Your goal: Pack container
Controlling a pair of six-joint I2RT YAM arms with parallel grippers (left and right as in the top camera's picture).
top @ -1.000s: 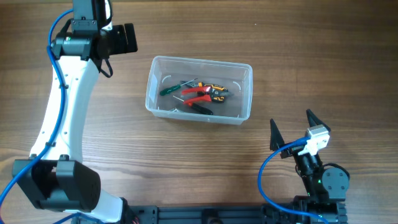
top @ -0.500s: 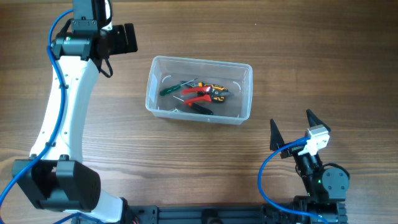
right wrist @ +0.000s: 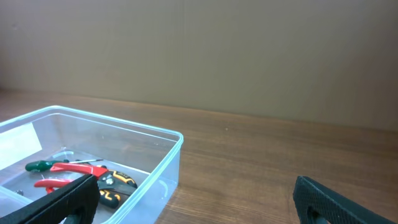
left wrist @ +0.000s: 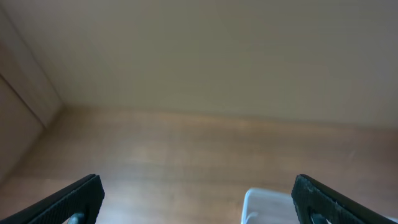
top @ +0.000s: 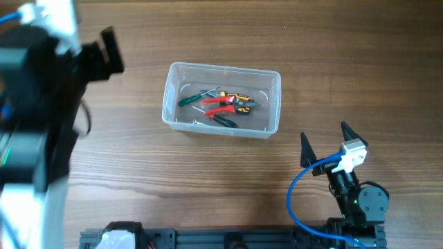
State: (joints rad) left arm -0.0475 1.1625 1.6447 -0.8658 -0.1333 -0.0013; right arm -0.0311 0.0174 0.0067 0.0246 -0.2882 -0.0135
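Note:
The clear plastic container (top: 273, 104) sits on the wooden table, centre of the overhead view. Inside lie red-handled pliers (top: 221, 104), a black and orange tool (top: 241, 103) and a green-handled screwdriver (top: 187, 100). The container also shows in the right wrist view (right wrist: 158, 162) with the tools inside, and a corner of it shows in the left wrist view (left wrist: 264, 205). My right gripper (top: 324, 143) is open and empty near the table's front right. My left gripper (left wrist: 198, 199) is open and empty, raised high at the left; in the overhead view it is a blurred dark shape (top: 104, 52).
The left arm (top: 34, 117) fills the left side of the overhead view, large and blurred, close to the camera. A blue cable (top: 297, 200) loops beside the right arm's base. A beige wall (right wrist: 217, 50) stands behind the table.
The left arm has swung up toward the overhead camera and now looks large and blurred. The right arm and the container have not moved.

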